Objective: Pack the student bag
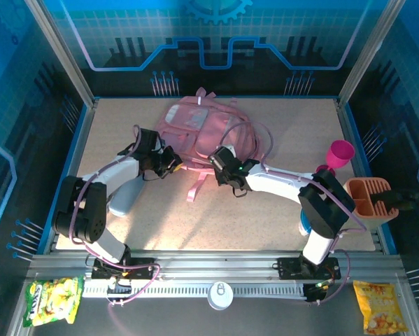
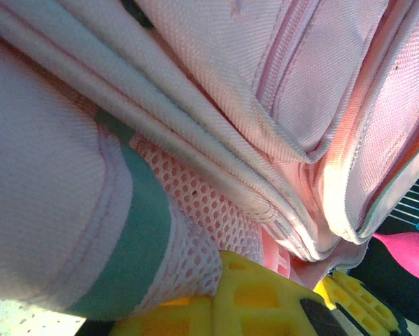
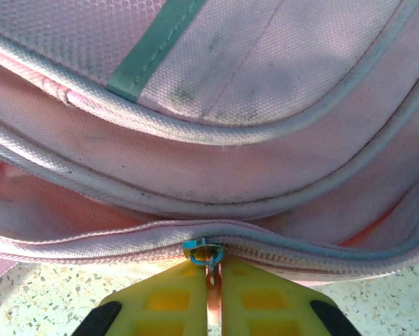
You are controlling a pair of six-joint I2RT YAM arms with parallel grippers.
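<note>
The student bag (image 1: 202,129), a pink backpack, lies at the back middle of the table, its pale straps trailing toward me. My left gripper (image 1: 171,162) is at the bag's near left edge. In the left wrist view its yellow fingers (image 2: 265,301) are shut on a fold of the bag's pink mesh fabric (image 2: 195,224). My right gripper (image 1: 219,164) is at the bag's near edge, just right of the left one. In the right wrist view it (image 3: 213,276) is part open around the pull tab hanging from the blue zip slider (image 3: 203,252) of a closed zip.
A magenta goblet cup (image 1: 338,155) stands at the right edge, with an orange holder (image 1: 368,198) nearer me. A grey-blue pouch (image 1: 125,199) lies beside the left arm. Snack bags (image 1: 53,299) (image 1: 380,306) and a white round lid (image 1: 220,295) lie below the table's front rail.
</note>
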